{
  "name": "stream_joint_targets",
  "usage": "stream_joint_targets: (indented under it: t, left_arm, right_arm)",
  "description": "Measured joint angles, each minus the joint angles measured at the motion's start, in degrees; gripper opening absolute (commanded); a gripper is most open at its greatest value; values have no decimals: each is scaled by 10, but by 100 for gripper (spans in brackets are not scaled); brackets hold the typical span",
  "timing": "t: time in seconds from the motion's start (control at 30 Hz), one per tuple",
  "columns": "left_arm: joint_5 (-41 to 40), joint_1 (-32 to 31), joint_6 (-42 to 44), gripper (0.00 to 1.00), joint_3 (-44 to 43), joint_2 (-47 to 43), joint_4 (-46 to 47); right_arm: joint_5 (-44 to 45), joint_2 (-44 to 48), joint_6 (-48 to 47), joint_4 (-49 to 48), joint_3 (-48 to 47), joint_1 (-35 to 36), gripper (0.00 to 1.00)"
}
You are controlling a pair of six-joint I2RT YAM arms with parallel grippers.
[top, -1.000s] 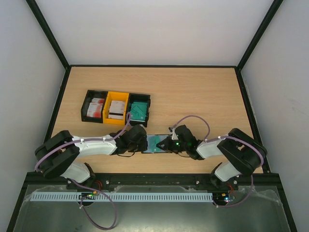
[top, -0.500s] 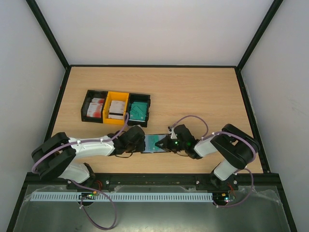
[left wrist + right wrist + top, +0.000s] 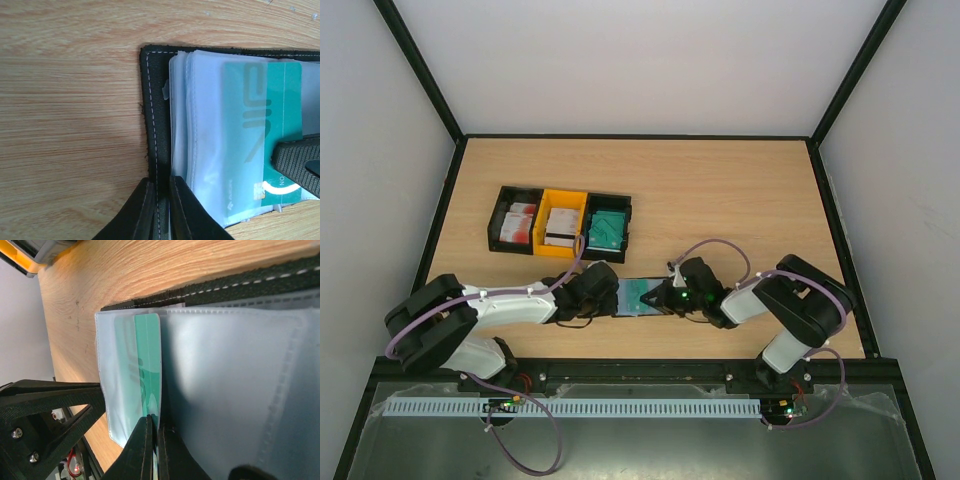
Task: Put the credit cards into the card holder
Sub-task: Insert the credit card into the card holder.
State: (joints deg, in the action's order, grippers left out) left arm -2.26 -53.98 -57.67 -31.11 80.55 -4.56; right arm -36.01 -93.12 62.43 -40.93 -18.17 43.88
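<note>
The black card holder (image 3: pixel 638 297) lies open on the table near the front, its clear sleeves up. My left gripper (image 3: pixel 161 202) is shut on the holder's black stitched edge (image 3: pixel 151 115). My right gripper (image 3: pixel 156 440) is shut on a teal credit card (image 3: pixel 148 375) that sits partly inside a clear sleeve (image 3: pixel 112 380). The same teal card (image 3: pixel 270 120) shows in the left wrist view, half under the sleeve, with the right fingers (image 3: pixel 300 162) on it. More credit cards lie in the bins: red-and-white (image 3: pixel 519 222), white with a dark stripe (image 3: pixel 560 226), teal (image 3: pixel 607 228).
A row of three small bins stands at the back left: black (image 3: pixel 498 222), yellow (image 3: pixel 565 203), black (image 3: pixel 626 215). The wooden table (image 3: pixel 740 190) has dark side rails. Both arms meet low over the holder near the front edge.
The right arm has shifted slightly left, pushing the teal card a little further into the sleeve. The left gripper has stayed on the holder's edge.
</note>
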Motion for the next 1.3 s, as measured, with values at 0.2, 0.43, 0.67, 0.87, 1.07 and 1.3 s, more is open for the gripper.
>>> stream_joint_targets:
  t: [0.2, 0.43, 0.67, 0.87, 1.07, 1.3]
  left_arm:
    - [3, -1, 0, 11, 0, 1, 1]
    - [3, -1, 1, 11, 0, 2, 2]
    - [3, -1, 1, 12, 0, 2, 4]
    - [3, -1, 2, 12, 0, 3, 6]
    - [3, -1, 5, 12, 0, 3, 8]
    - [3, -1, 7, 12, 0, 4, 9]
  right_arm:
    - [-2, -12, 0, 0, -16, 10, 2]
    - [1, -22, -6, 23, -44, 26, 10]
    - [30, 17, -34, 101, -62, 34, 34]
    - [85, 69, -66, 210, -79, 37, 39]
    - [102, 71, -94, 263, -102, 38, 26]
    - [99, 54, -111, 283, -117, 38, 10]
